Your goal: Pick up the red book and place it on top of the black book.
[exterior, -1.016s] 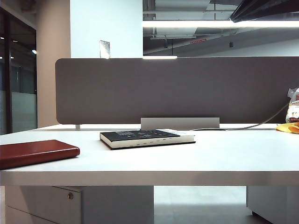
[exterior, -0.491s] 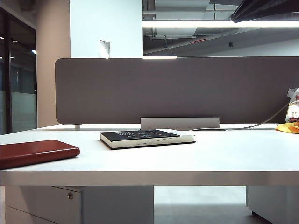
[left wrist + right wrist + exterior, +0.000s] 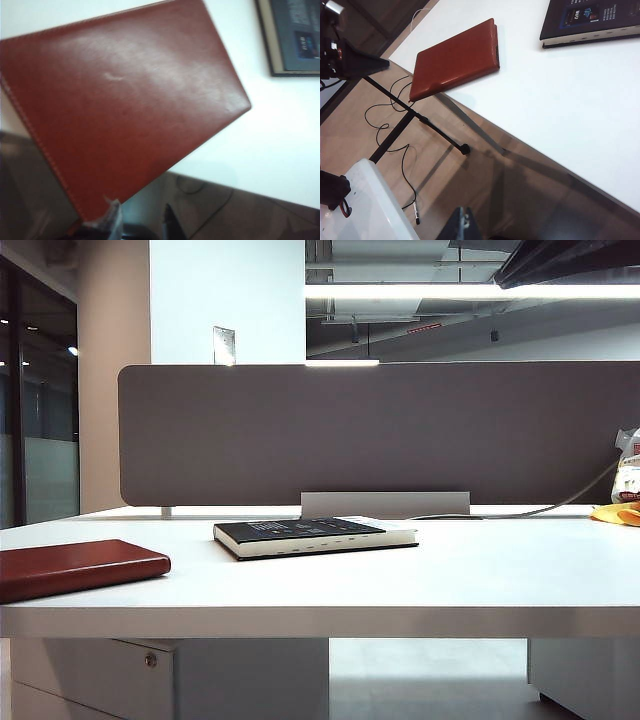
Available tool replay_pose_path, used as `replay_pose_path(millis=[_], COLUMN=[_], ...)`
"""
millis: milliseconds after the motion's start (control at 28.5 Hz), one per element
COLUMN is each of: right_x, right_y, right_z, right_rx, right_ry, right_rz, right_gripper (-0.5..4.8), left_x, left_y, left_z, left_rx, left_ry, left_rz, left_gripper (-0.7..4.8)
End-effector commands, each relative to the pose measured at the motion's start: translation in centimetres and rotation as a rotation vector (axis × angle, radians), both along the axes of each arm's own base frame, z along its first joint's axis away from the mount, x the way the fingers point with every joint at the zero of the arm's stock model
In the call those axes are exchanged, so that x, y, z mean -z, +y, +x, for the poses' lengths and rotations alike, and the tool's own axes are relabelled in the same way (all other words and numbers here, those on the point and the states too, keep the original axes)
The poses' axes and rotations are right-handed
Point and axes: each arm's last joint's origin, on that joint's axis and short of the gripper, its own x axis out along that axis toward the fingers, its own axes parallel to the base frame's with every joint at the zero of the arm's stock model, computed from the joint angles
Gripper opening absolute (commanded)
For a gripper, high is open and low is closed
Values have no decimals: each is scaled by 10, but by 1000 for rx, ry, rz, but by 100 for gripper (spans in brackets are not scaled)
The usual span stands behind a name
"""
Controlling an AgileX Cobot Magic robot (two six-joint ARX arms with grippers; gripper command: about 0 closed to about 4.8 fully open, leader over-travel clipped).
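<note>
Exterior view shows the thin dark-red, leather-look red book [image 3: 75, 567] lying flat at the left end of the white tabletop [image 3: 450, 575], its long axis running off the left edge of the view and a rounded corner pointing toward the middle. The thicker black book [image 3: 310, 535] with small white print lies flat near the centre, well apart from it, cream page edges facing the camera and long axis across the view, in front of a grey divider panel [image 3: 380, 430]. Of the arms, only the dark tip of the right gripper appears there, at the top right. Left wrist view looks down on the red book [image 3: 120, 100], which fills most of the picture and overhangs the tabletop edge at one corner; the left gripper [image 3: 140, 225] hovers just beside that corner, its fingers [image 3: 111, 220] slightly parted and holding nothing. Right wrist view sees both books from over the floor; only one dark tip of the right gripper [image 3: 462, 225] shows, so I cannot tell how far its fingers are open.
</note>
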Motion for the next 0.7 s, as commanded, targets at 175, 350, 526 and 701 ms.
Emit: replay_pose_path(millis=[175,350,526,701], right_x=[-3,-3,-2,-2], right_y=[0,0,0,0], right_z=[0,0,0,0], right_rx=[-8,-8,-8,-8], right_ry=[-17,-17,-17,-17], right_rz=[7,7,7,7], right_gripper=[-1,-1,-1,-1], left_x=[18,34,46,57], left_y=[0,-1,-3,-4], left_z=[-5,-11,-15,-17], left_rx=[-82,-110,-137,-193], left_ry=[74,131,175,174], left_rz=[-26,-41,-73,-149], left_gripper=[131,164,225,225])
